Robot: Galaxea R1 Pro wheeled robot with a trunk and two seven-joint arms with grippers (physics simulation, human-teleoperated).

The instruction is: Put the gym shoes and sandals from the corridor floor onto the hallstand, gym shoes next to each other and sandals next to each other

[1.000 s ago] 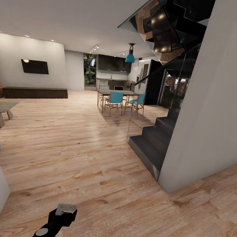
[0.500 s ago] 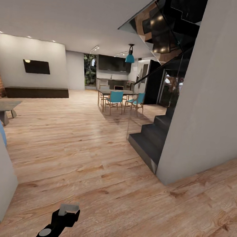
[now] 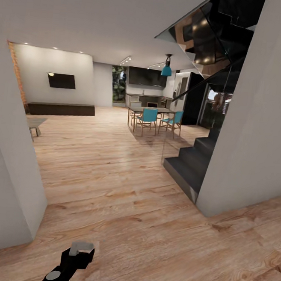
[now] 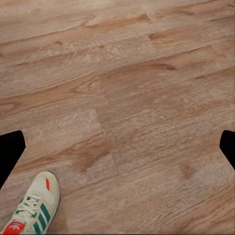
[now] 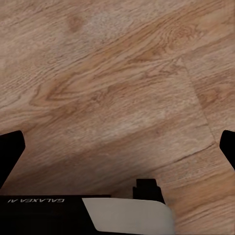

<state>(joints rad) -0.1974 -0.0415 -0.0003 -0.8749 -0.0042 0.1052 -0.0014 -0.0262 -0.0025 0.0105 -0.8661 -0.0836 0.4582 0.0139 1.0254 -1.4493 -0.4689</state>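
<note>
Camera shift since 1.0 s ago: whole head view has panned; grey wall (image 3: 7,188) at the view's left now covers far more of the frame, and the dining table with teal chairs (image 3: 153,118) sits further toward the view's right. No sign that any of these things moved themselves.

Head view: left arm link (image 3: 71,260), black with a grey end block, hangs low over the corridor floor (image 3: 122,199). Dark staircase (image 3: 190,162) rises beside the pale wall on the right. Wall-mounted TV (image 3: 61,80) and a low dark cabinet (image 3: 60,108) stand at the far end.

Left wrist view: left gripper (image 4: 117,149) spread wide, black fingers (image 4: 10,152) at opposite edges of the picture, nothing between them but planks. One gym shoe (image 4: 34,205), cream with green stripes and red tab, lies on the floor, outside the gap and close to one finger, not touching it.

Right wrist view: right gripper (image 5: 117,149) likewise spread wide over bare planks, holding nothing. Black robot part with a white panel (image 5: 98,213) lies beneath it.
</note>
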